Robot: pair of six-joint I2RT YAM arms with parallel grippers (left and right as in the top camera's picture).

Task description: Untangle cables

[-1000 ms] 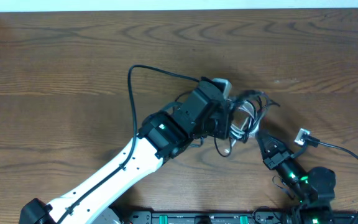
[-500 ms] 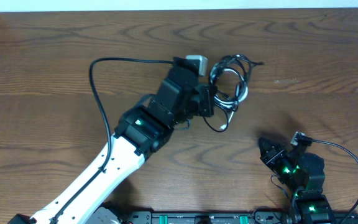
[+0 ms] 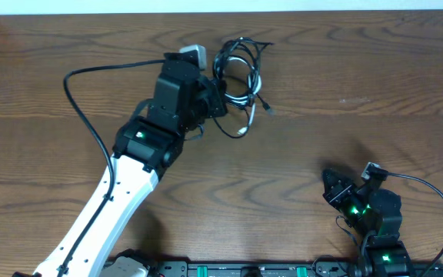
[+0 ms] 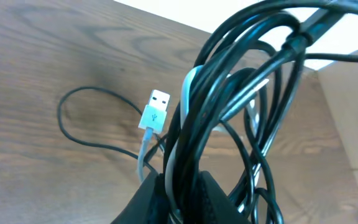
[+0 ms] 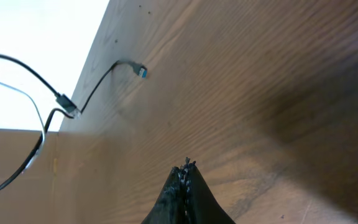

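The cables (image 3: 241, 65) are a looped bundle of thin black cords with a thin white cord, at the upper middle of the table. My left gripper (image 3: 220, 98) is shut on the bundle's left side. In the left wrist view the cables (image 4: 241, 93) rise from between the jaws of my left gripper (image 4: 182, 186), and a white USB plug (image 4: 154, 109) hangs beside them. A loose plug end (image 3: 268, 108) trails to the right. My right gripper (image 3: 328, 185) sits at the lower right, far from the bundle. In its wrist view the right gripper (image 5: 187, 167) is shut with nothing in it.
The left arm's own thick black wire (image 3: 91, 115) arcs out over the table to the left. The right arm's wire (image 3: 429, 192) loops at the lower right. The arms' base rail (image 3: 252, 269) runs along the near edge. The far table edge (image 3: 321, 11) lies just behind the bundle.
My left gripper has carried the bundle up and to the left, away from the right gripper. The right arm moved down at the lower right and then stayed still.
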